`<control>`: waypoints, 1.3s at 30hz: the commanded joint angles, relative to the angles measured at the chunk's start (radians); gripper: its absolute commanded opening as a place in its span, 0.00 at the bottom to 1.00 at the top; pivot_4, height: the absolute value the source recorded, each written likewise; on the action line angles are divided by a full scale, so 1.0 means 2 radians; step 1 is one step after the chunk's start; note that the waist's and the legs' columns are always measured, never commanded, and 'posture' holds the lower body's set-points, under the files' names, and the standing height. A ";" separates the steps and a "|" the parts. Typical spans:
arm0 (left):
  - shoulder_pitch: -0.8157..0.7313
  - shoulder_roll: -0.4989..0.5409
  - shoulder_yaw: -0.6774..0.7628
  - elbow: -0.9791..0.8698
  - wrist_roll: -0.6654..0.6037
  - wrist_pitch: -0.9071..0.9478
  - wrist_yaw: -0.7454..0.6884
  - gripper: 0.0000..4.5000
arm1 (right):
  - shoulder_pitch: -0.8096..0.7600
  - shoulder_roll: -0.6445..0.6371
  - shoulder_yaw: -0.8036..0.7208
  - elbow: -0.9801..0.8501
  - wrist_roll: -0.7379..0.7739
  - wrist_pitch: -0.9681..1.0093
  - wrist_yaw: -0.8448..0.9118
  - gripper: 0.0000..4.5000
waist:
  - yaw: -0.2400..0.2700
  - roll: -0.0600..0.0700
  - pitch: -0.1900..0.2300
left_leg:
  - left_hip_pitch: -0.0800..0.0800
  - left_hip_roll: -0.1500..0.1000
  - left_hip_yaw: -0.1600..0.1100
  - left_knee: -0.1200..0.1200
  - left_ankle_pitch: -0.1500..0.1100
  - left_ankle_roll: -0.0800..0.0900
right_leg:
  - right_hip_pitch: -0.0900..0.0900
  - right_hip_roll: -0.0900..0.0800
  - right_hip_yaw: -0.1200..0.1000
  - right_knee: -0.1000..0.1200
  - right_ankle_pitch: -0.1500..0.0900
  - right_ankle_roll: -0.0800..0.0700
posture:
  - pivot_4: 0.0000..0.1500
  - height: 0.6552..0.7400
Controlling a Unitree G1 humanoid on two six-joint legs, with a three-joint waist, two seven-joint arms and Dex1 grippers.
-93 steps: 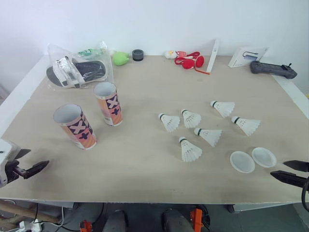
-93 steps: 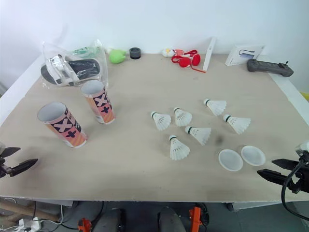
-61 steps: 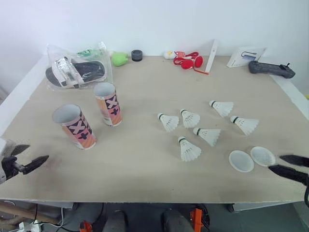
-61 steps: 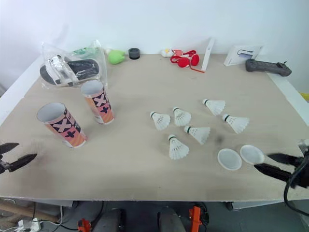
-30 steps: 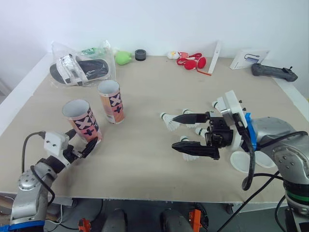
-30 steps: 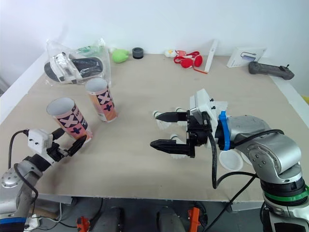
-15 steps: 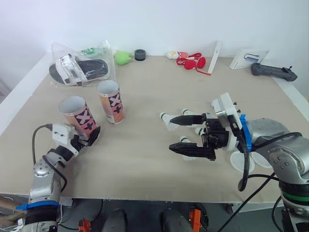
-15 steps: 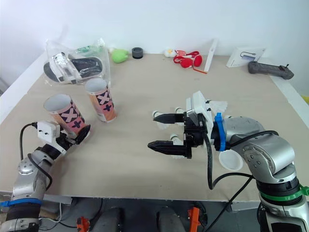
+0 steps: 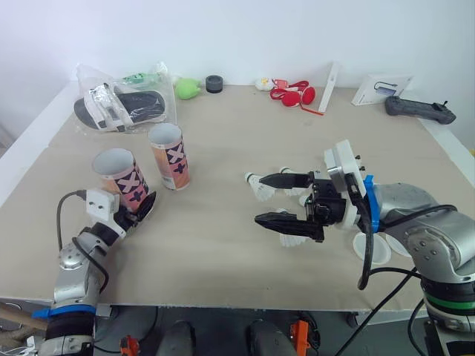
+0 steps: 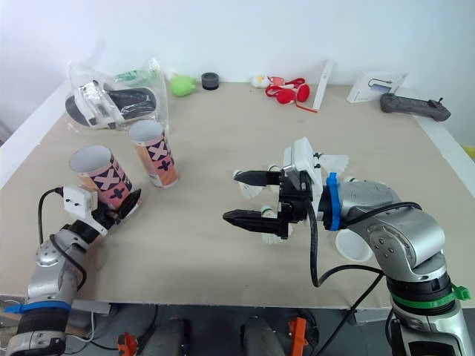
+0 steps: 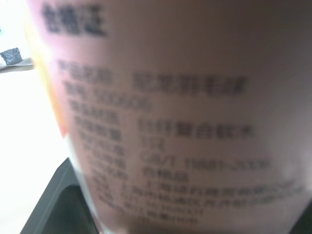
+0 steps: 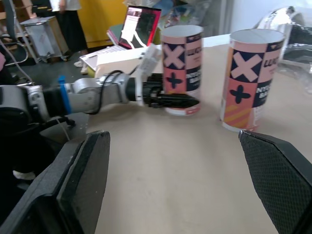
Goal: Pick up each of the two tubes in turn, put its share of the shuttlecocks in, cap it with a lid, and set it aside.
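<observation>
R gripper (image 9: 259,199): fingers (image 9: 286,179) spread wide, clamped on nothing, tips aimed toward the robot's L. We see one shuttlecock (image 9: 263,194) on the table btwn the two tips, just beside the far finger. A second shuttlecock (image 9: 295,233) pokes out from under the near finger; touching or not, we can't tell. Another shuttlecock (image 10: 338,162) shows past the wrist block. The rest of the group is mostly hidden behind the R arm. One lid (image 9: 375,252) peeks out beside the forearm, to the robot's R of the shuttlecocks, near the front edge.

L gripper (image 9: 141,210): at the foot of the near tube (image 9: 120,180), on the side facing the robot. It's clamped on the tube. In the L wrist cam the tube's printed wall is right up close. The R wrist cam looks across the table at both tubes, w/ the L gripper low against the near one.

The near tube stands mouth-up on the front-L part of the table (image 9: 223,133). The far tube (image 9: 169,156) is upright too, just behind it and a bit to the R, the two apart. Both are well apart from the shuttlecocks.

Along the back edge: bagged sandal (image 9: 122,106), green item (image 9: 186,89), black roll (image 9: 214,83), red strap (image 9: 293,93), white box (image 9: 380,87), black controller (image 9: 419,110).
</observation>
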 commanded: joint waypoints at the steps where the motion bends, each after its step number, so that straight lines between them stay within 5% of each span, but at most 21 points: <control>1: 0.060 0.055 -0.004 -0.127 -0.038 0.075 -0.045 0.69 | 0.022 -0.009 -0.048 -0.015 0.027 0.005 -0.014 1.00 | 0.000 -0.001 0.000 | 0.000 0.000 0.000 0.000 0.000 0.000 | 0.000 0.000 0.000 0.000 0.000 0.000 | 1.00 1.00; 8: 0.079 0.227 -0.001 -0.259 -0.093 0.220 -0.141 0.69 | 0.111 -0.031 -0.095 -0.038 -0.010 -0.014 -0.050 1.00 | 0.004 -0.001 0.002 | 0.000 0.000 0.000 -0.001 0.000 0.000 | 0.000 0.000 -0.001 0.000 -0.001 0.001 | 1.00 1.00; 15: -0.060 0.325 -0.122 -0.247 -0.040 0.293 -0.206 0.69 | 0.258 0.001 -0.136 -0.159 -0.048 -0.028 -0.146 1.00 | 0.002 0.001 0.003 | 0.000 0.000 0.000 -0.001 0.001 0.000 | -0.001 0.000 0.000 0.000 -0.003 0.002 | 1.00 1.00; 26: -0.188 0.295 -0.253 -0.145 0.056 0.263 -0.281 0.69 | 0.381 0.068 -0.055 -0.279 -0.106 -0.017 -0.278 1.00 | 0.000 0.001 0.003 | -0.006 0.001 0.000 -0.001 0.001 0.000 | -0.007 0.002 0.000 0.001 -0.003 0.000 | 1.00 1.00; 39: -0.177 0.272 -0.245 -0.149 0.076 0.264 -0.287 0.69 | 0.368 0.149 0.060 -0.176 -0.234 -0.075 -0.351 1.00 | 0.001 0.001 0.002 | -0.006 0.001 0.000 0.000 0.002 0.002 | -0.007 0.002 0.000 0.001 -0.001 0.002 | 1.00 1.00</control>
